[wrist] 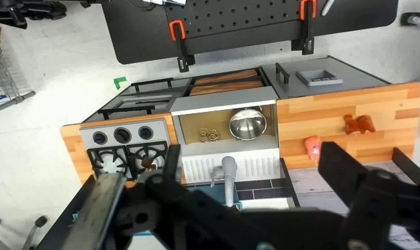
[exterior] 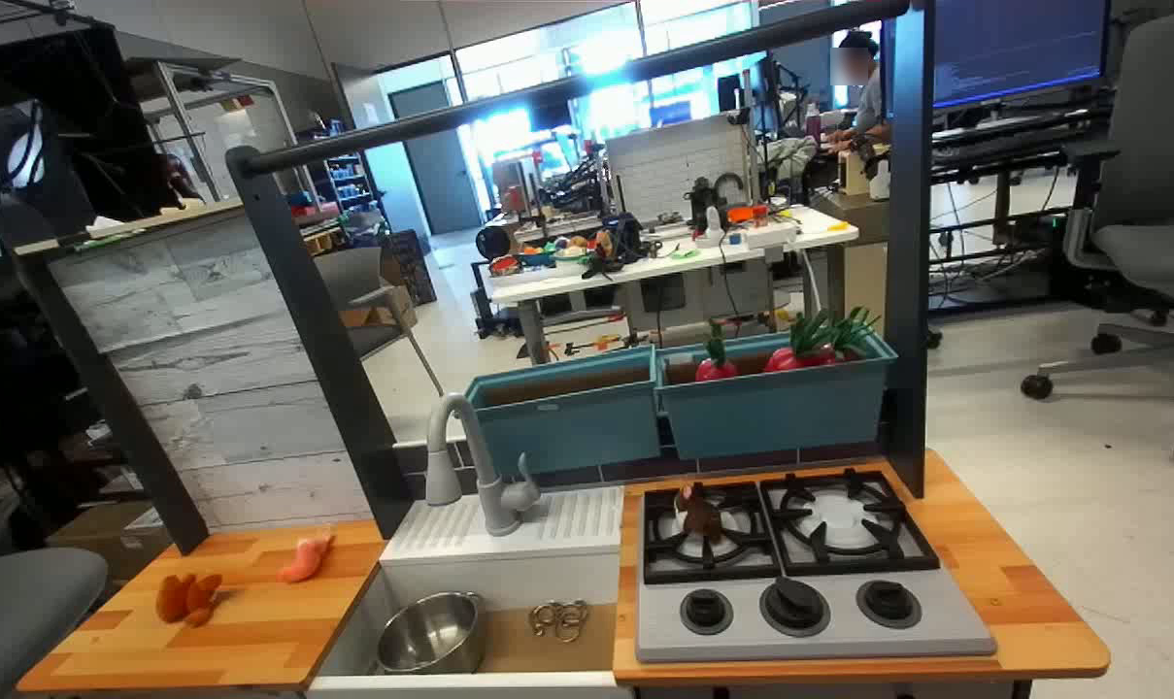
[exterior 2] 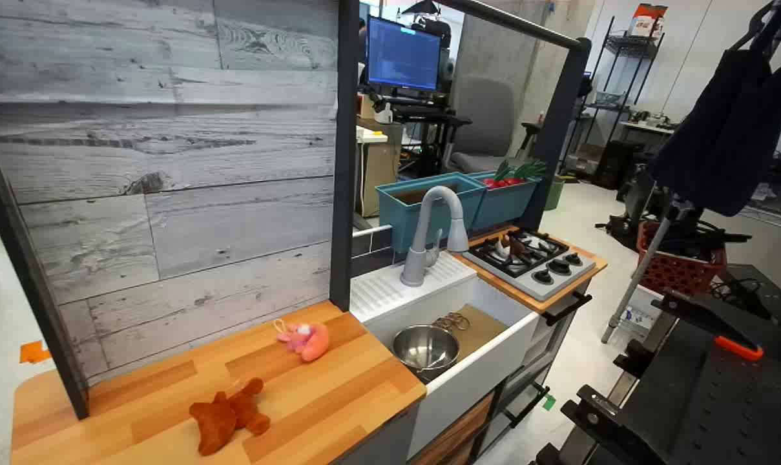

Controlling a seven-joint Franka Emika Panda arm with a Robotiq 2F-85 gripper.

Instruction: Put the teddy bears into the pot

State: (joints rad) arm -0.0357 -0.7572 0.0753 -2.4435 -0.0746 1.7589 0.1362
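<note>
Two small soft teddy bears lie on the wooden counter beside the sink. The orange-brown bear [exterior: 186,597] [exterior 2: 229,414] [wrist: 360,125] is nearer the counter's outer end. The pink-orange bear [exterior: 305,560] [exterior 2: 309,342] [wrist: 313,147] is nearer the plank wall. The shiny silver pot [exterior: 433,634] [exterior 2: 426,349] [wrist: 248,125] stands in the sink with its mouth up, looking slightly tilted, and nothing shows in it. My gripper [wrist: 250,149] is open and empty, high above the play kitchen in the wrist view. It is out of both exterior views.
A grey faucet [exterior: 494,495] rises behind the sink. A metal ring cluster [exterior: 559,619] lies beside the pot. A brown soft toy [exterior: 700,515] sits on the stove [exterior: 810,621]. Teal planters [exterior: 567,417] and an upright frame with a top bar [exterior: 587,85] stand behind.
</note>
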